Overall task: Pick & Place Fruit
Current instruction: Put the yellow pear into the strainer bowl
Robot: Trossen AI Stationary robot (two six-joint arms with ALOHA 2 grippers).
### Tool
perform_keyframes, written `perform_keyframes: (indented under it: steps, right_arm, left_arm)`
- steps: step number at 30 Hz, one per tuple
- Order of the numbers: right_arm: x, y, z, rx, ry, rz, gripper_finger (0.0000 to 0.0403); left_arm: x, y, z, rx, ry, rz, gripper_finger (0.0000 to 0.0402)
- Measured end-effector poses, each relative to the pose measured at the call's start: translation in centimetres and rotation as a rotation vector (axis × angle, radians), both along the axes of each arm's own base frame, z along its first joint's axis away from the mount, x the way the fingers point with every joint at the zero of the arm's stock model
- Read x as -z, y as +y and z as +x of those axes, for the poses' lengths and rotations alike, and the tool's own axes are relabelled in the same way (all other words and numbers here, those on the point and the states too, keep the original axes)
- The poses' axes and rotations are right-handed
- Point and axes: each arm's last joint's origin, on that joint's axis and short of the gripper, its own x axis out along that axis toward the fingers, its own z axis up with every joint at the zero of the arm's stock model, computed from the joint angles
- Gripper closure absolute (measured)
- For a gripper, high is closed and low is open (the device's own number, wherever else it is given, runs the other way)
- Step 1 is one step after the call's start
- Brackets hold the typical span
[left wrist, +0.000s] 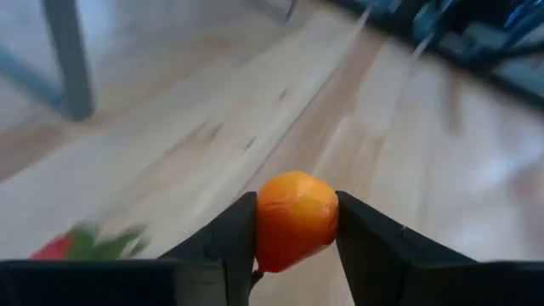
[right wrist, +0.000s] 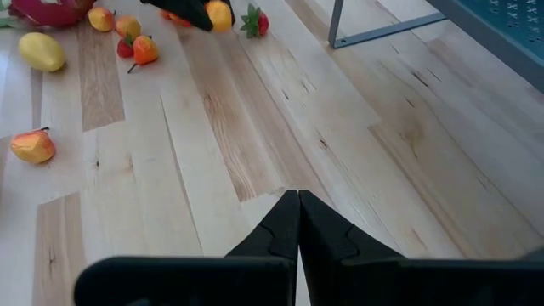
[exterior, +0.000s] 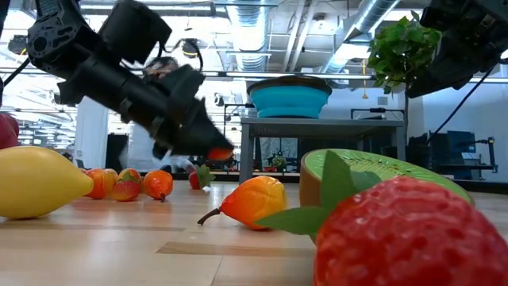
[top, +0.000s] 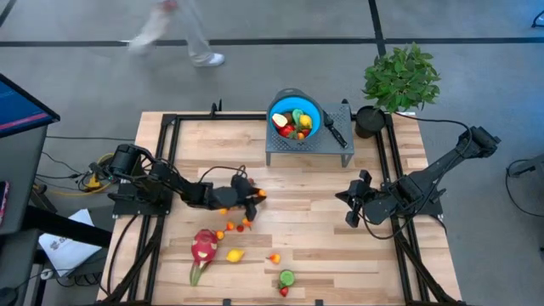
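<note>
My left gripper (top: 255, 197) is over the table's left middle, shut on a small orange fruit (left wrist: 296, 217) that the low view shows above the boards (exterior: 220, 152). More small fruits (top: 234, 227) lie just near of it. A pink dragon fruit (top: 203, 248), a yellow lemon (top: 235, 254), an orange fruit (top: 274, 257), a green kiwi half (top: 286, 277) and a strawberry (top: 283, 291) lie toward the near edge. My right gripper (right wrist: 298, 204) waits shut and empty above the table's right side (top: 353, 204). My left gripper pinches the small orange fruit by its two opposite sides (left wrist: 263, 223) between its two fingers. The fingers slant down, coming from the table's left. The fruit is lifted clear of the table, and its rounded end sticks out past the fingertips.
A blue bowl (top: 295, 116) holding several fruits stands on a grey perforated stand (top: 308, 146) at the far middle, with a black-handled knife (top: 334, 129) beside it. A potted plant (top: 401, 78) stands at the far right corner. Bare boards lie between the two arms (top: 314, 212).
</note>
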Motion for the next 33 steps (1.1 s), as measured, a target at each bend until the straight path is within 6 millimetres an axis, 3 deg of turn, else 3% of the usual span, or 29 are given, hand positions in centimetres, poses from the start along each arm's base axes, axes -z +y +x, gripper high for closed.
perform_keyframes:
  steps: [6, 16, 21, 26, 30, 33]
  right_arm:
    - [0.0, 0.0, -0.1, -0.002, 0.009, -0.007, 0.0403]
    - [0.1, 0.0, 0.0, -0.016, 0.015, -0.024, 0.0403]
    - [0.1, 0.0, -0.1, -0.016, 0.019, -0.026, 0.0403]
    - [0.1, -0.1, -0.1, -0.016, 0.025, -0.031, 0.0403]
    - [0.2, -0.1, -0.2, -0.016, 0.036, -0.039, 0.0403]
    - [0.2, -0.1, -0.2, -0.025, 0.041, -0.053, 0.0403]
  left_arm:
    - [-2.0, -0.2, 0.9, 0.007, -0.194, -0.016, 0.0262]
    - [-6.5, 0.0, 4.3, 0.048, -0.333, 0.124, 0.0262]
    - [-10.8, 2.1, 4.8, -0.004, -0.421, 0.271, 0.0262]
    - [-15.9, 4.8, 3.7, -0.084, -0.503, 0.459, 0.0262]
    - [-18.7, 7.0, 3.1, -0.122, -0.522, 0.532, 0.0262]
    - [-19.7, 8.5, 3.3, -0.135, -0.489, 0.561, 0.0262]
